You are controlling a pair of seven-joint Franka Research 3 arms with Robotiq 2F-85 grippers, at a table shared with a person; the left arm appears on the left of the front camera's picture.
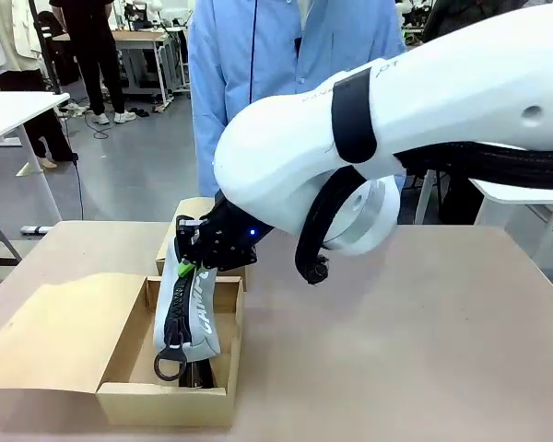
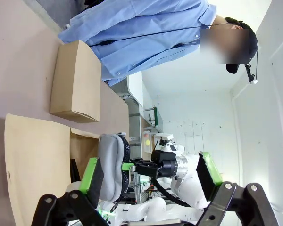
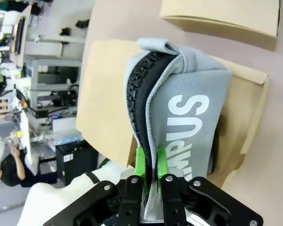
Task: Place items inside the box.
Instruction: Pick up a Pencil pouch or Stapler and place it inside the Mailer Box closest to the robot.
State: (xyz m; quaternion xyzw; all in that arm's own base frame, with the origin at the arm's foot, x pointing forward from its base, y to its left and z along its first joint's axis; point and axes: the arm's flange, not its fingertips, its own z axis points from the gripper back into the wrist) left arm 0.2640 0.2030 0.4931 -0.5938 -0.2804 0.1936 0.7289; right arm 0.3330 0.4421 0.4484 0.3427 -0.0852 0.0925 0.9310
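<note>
The right hand [image 1: 188, 265] is clamped on the top end of the grey zip pencil pouch [image 1: 190, 315]. The pouch hangs long axis upright, ring pull [image 1: 169, 363] lowest, dipping into the open cardboard box [image 1: 166, 405] on the tabletop [image 1: 396, 350]. Something dark lies in the box, too hidden to name. The left hand [image 2: 150, 172] is spread wide and grasps nothing.

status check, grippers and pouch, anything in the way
Right gripper shut on pouch, hanging over open box. Left gripper open, empty. Dark item in box under pouch.
</note>
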